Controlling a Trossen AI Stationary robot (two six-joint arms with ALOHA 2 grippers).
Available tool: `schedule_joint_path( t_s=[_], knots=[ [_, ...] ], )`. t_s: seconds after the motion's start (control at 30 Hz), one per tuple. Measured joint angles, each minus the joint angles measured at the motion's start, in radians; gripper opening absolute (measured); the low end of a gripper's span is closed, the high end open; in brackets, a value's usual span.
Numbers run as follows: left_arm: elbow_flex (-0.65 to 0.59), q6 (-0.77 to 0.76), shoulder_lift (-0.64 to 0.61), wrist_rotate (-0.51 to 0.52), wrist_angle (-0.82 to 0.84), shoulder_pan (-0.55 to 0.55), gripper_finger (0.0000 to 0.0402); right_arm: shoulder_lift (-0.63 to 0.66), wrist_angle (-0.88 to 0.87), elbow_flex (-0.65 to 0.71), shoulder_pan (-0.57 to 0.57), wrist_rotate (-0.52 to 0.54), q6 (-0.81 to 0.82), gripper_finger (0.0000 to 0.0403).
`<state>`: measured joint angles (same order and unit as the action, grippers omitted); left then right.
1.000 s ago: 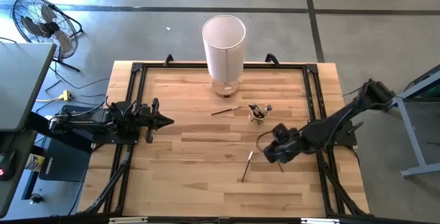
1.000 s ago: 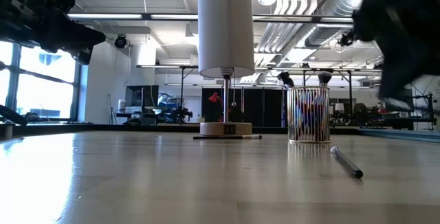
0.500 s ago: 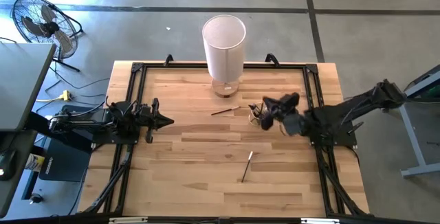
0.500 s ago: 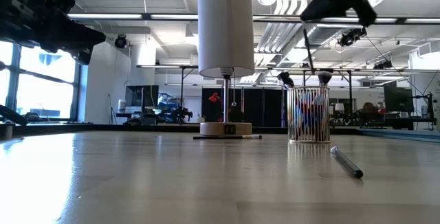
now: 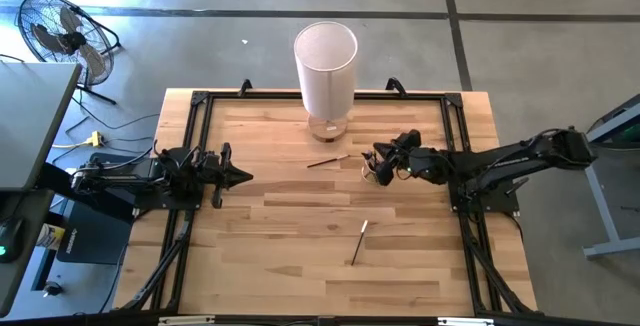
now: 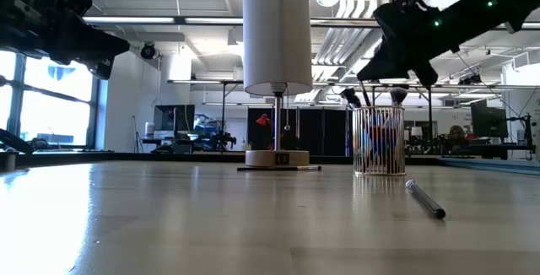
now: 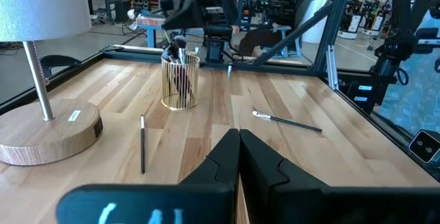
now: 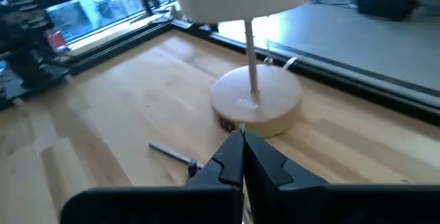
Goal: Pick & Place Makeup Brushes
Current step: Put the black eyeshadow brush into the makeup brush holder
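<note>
- Right pincer (image 5: 383, 163), fingers pressed together around a thin makeup brush (image 6: 364, 94), is hovering over the cup (image 5: 374, 169), right of centre.
- Left pincer (image 5: 240, 176) is resting closed and empty, at the left.
- Judging best: lowering straight before releasing; two makeup brushes (image 5: 358, 241) are lying on the counter (image 5: 280, 256).

Table (image 5: 280, 216) — pale planked wood; lamp base (image 7: 48, 131) — smooth wood.

Right arm stretched low across table from right edge, right gripper (image 5: 381, 160) near table's far middle, fingers (image 8: 237, 157) pressed together. Left arm folded at left edge, left gripper (image 5: 238, 176) pointing inward, fingers (image 7: 237, 157) together.
</note>
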<state>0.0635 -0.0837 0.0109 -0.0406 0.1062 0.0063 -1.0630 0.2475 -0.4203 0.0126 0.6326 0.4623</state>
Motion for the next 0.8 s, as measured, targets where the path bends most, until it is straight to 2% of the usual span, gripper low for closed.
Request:
schedule_joint_path(
  t_s=[0.13, 0.23, 0.37, 0.47, 0.53, 0.6, 0.7, 0.8],
  knots=[
    [0.0, 0.0, 0.0, 0.0, 0.0, 0.0, 0.0001, 0.022, -0.027, 0.015, -0.016, -0.051, 0.02, 0.0016],
    [0.0, 0.0, 0.0, 0.0, 0.0, 0.0, 0.0001, 0.054, -0.141, -0.038, -0.031, -0.084, 0.027, 0.0044],
    [0.0, 0.0, 0.0, 0.0, 0.0, 0.0, 0.0001, 0.094, -0.43, -0.181, -0.042, -0.098, 0.027, 0.0088],
    [0.0, 0.0, 0.0, 0.0, 0.0, 0.0, 0.0001, 0.104, -0.657, -0.34, -0.043, -0.179, 0.035, 0.0106],
    [0.0, 0.0, 0.0, 0.0, 0.0, 0.0, 0.0001, 0.094, -0.767, -0.454, -0.041, -0.256, 0.064, 0.0102],
    [0.0, 0.0, 0.0, 0.0, 0.0, 0.0, 0.0001, 0.066, -0.88, -0.563, -0.027, -0.298, 0.115, 0.008],
    [0.0, 0.0, 0.0, 0.0, 0.0, 0.0, 0.0001, -0.01, -1.07, -0.702, 0.021, -0.302, 0.214, 0.0021],
    [0.0, 0.0, 0.0, 0.0, 0.0, 0.0, 0.0001, -0.12, -1.2, -0.796, 0.093, -0.306, 0.347, 0.0013]
  ],
)
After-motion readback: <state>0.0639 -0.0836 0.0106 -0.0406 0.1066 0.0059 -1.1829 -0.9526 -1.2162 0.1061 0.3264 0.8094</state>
